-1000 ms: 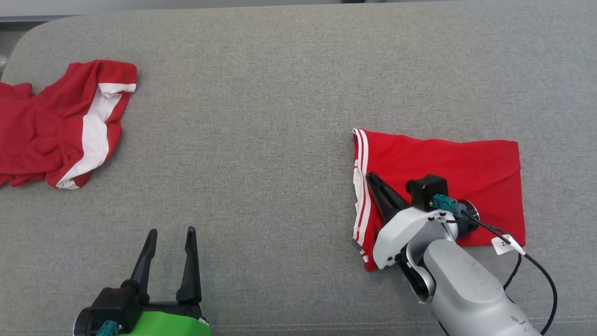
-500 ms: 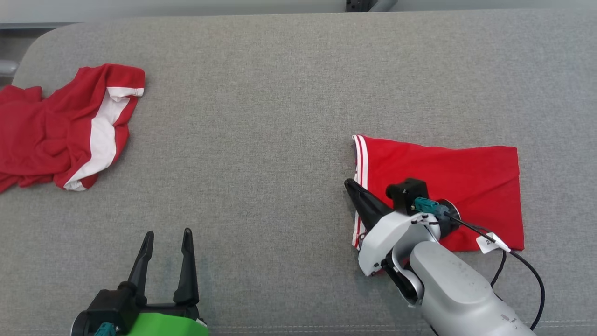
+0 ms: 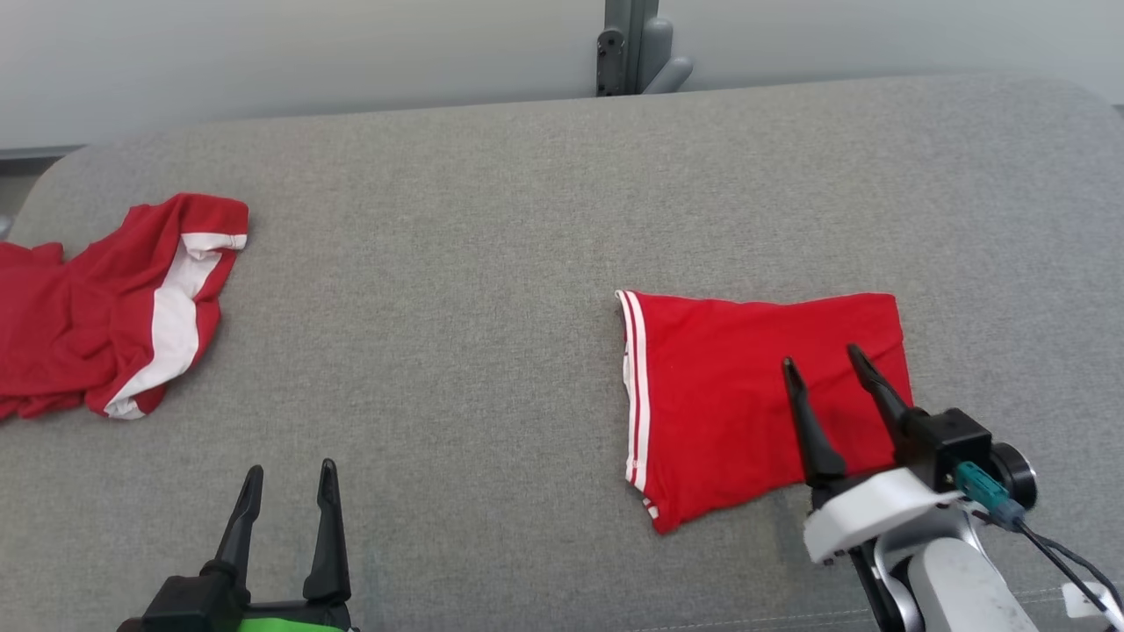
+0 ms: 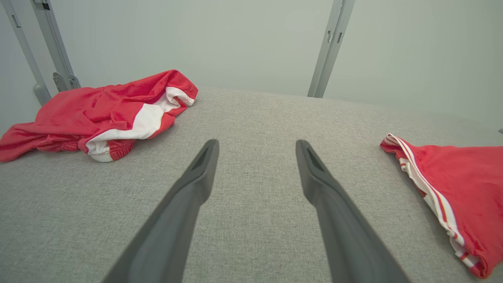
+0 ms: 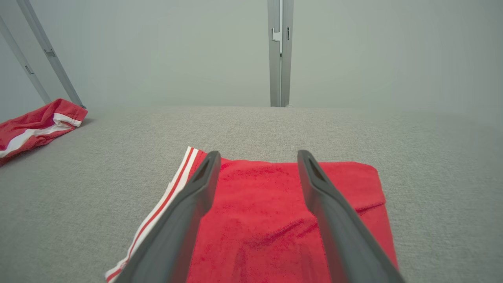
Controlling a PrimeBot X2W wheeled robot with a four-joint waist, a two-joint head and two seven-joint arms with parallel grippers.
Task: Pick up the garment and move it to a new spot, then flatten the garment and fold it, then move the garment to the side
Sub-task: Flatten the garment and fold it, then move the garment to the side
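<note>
1. Far left of the head view: a crumpled garment (image 3: 114, 307), red with a white panel, is bunched up at the edge of the grey worktop (image 3: 457, 263), well apart from everything else.
2. Lower left: the left gripper (image 3: 291, 467) has its fingers spread with nothing between them, over bare worktop.
3. Right of centre: the folded garment (image 3: 720, 395) lies flat as a tidy red rectangle, with white stripes down its left edge.
4. Lower right: the right gripper (image 3: 821, 355) is spread wide too and isn't pinching anything. Its tips sit over the upper right part of the folded garment. They don't touch the cloth but hang clear above it.
5. My read: folding looks done and the piece is already off to the right, so we're at the tail end of the move-to-the-side step.
6. Next, I'd guess the right arm just has to draw back without snagging the top layer and messing up the fold.
</note>
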